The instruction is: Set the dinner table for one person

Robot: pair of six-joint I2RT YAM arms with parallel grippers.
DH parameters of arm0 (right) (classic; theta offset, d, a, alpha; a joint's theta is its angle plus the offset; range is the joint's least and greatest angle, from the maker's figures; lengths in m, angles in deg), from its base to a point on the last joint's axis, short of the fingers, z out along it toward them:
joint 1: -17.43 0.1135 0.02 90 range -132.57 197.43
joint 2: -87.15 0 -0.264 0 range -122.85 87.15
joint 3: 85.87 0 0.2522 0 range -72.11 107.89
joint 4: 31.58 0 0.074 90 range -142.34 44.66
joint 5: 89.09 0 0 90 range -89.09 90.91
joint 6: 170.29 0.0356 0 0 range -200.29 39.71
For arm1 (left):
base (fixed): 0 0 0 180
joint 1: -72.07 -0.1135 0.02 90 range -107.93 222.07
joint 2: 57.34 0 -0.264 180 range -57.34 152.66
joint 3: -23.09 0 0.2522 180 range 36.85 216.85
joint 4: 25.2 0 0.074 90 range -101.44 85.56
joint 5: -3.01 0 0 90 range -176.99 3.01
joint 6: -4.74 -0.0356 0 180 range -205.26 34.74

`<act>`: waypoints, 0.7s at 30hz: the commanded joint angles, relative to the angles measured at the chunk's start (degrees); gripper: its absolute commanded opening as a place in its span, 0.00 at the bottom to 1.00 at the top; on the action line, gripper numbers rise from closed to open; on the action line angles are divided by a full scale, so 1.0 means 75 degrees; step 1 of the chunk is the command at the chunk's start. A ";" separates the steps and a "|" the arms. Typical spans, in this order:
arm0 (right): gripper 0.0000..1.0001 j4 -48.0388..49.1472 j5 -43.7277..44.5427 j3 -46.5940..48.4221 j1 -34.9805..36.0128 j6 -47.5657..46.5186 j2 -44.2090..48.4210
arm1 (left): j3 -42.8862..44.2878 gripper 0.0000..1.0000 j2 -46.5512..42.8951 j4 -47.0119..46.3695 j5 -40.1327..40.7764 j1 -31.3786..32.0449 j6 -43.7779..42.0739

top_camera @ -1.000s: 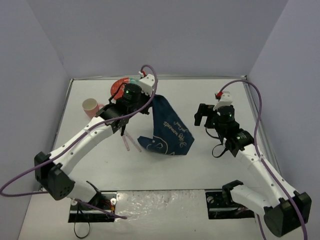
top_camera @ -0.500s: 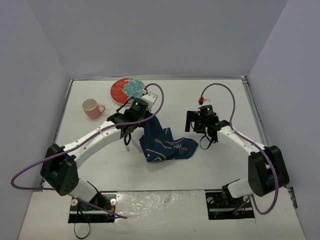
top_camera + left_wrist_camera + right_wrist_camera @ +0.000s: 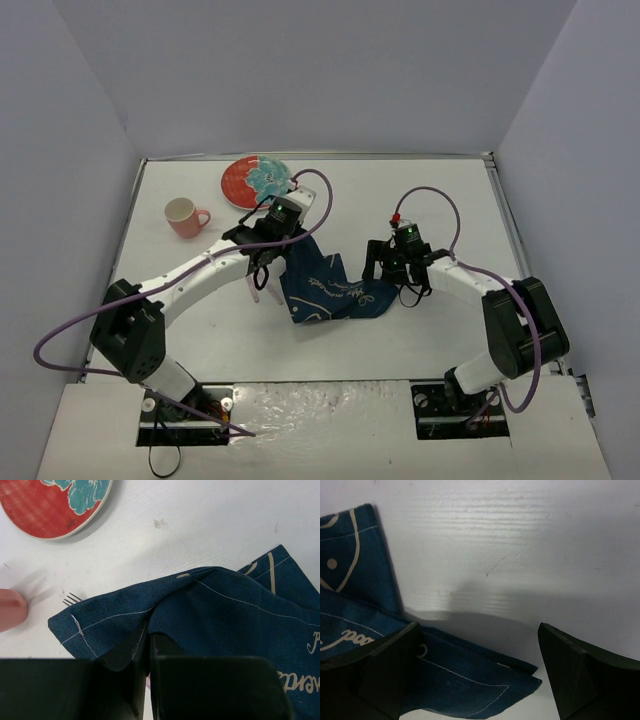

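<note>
The dark blue placemat (image 3: 335,292) lies crumpled on the white dinner table (image 3: 430,200), its upper left edge lifted. My left gripper (image 3: 288,243) is shut on that raised edge; in the left wrist view the cloth (image 3: 215,610) is pinched between the closed fingers of the gripper (image 3: 149,645). My right gripper (image 3: 385,262) hangs low at the cloth's right end, open. In the right wrist view a folded corner of the placemat (image 3: 470,690) lies between the wide-apart fingers of the gripper (image 3: 485,680), which are not touching it.
A red plate with a teal flower (image 3: 255,180) sits at the back left, a pink cup (image 3: 183,216) to its left. Pink-handled cutlery (image 3: 258,285) lies beside the cloth's left edge; fork tines (image 3: 72,599) poke out from under it. Lavender walls edge the table.
The left arm has lowered the hanging placemat onto the table, where it now lies bunched. The right arm has swung left and down to the cloth's right corner, still open.
</note>
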 commanded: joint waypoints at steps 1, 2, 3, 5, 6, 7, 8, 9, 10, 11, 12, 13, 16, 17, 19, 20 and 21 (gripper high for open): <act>1.00 0.0255 -0.0314 -0.0111 0.0087 0.0204 0.0415 | 0.0736 0.00 -0.0022 -0.0448 0.0306 -0.0076 -0.0045; 1.00 0.0228 -0.0226 -0.0086 0.0070 0.0208 0.0584 | 0.0944 0.00 0.0049 -0.0389 0.0255 -0.0076 -0.0087; 1.00 0.0194 -0.0167 -0.0042 0.0050 0.0208 0.0766 | 0.1205 0.00 0.0133 -0.0306 0.0200 -0.0076 -0.0151; 1.00 0.0049 -0.0012 0.0206 -0.0012 0.0176 0.1185 | 0.1816 0.00 0.0377 -0.0006 0.0177 -0.0076 -0.0332; 1.00 -0.0070 0.0095 0.0363 -0.0045 0.0156 0.1382 | 0.2265 0.00 0.0498 0.0140 0.0195 -0.0076 -0.0437; 1.00 -0.0226 0.0231 0.0506 -0.0073 0.0143 0.1539 | 0.2881 0.00 0.0587 0.0230 0.0222 -0.0076 -0.0539; 1.00 -0.0322 0.0444 0.0630 -0.0105 0.0130 0.1682 | 0.3326 0.00 0.0662 0.0297 0.0231 -0.0084 -0.0618; 1.00 -0.0384 0.0600 0.0813 -0.0177 0.0104 0.1918 | 0.3689 0.00 0.0791 0.0355 0.0239 -0.0088 -0.0853; 1.00 -0.0405 0.0690 0.0892 -0.0210 0.0091 0.2023 | 0.4058 0.00 0.0850 0.0383 0.0243 -0.0088 -0.1029; 1.00 -0.0406 0.0765 0.1028 -0.0285 0.0061 0.2211 | 0.4434 0.00 0.0970 0.0403 0.0265 -0.0088 -0.1139; 1.00 -0.0557 0.0823 0.1228 -0.0413 -0.0001 0.2473 | 0.5010 0.00 0.1149 0.0444 0.0324 -0.0082 -0.1313; 1.00 -0.0703 0.0867 0.1372 -0.0509 -0.0055 0.2667 | 0.5546 0.00 0.1289 0.0493 0.0371 -0.0076 -0.1468; 1.00 -0.0761 0.0953 0.1633 -0.0728 -0.0162 0.3155 | 0.7046 0.00 0.1594 0.0498 0.0429 -0.0061 -0.1902; 1.00 -0.0757 0.1006 0.1674 -0.0772 -0.0186 0.3300 | 0.7401 0.00 0.1629 0.0459 0.0436 -0.0047 -0.2005; 1.00 -0.0757 0.1207 0.1689 -0.0816 -0.0245 0.3624 | 0.7650 0.00 0.1532 0.0292 0.0431 0.0019 -0.2205; 1.00 -0.0757 0.1332 0.1676 -0.0825 -0.0281 0.3776 | 0.7753 0.00 0.1443 0.0185 0.0444 0.0072 -0.2365; 1.00 -0.0755 0.1447 0.1653 -0.0829 -0.0322 0.3911 | 0.7771 0.00 0.1333 0.0065 0.0447 0.0137 -0.2521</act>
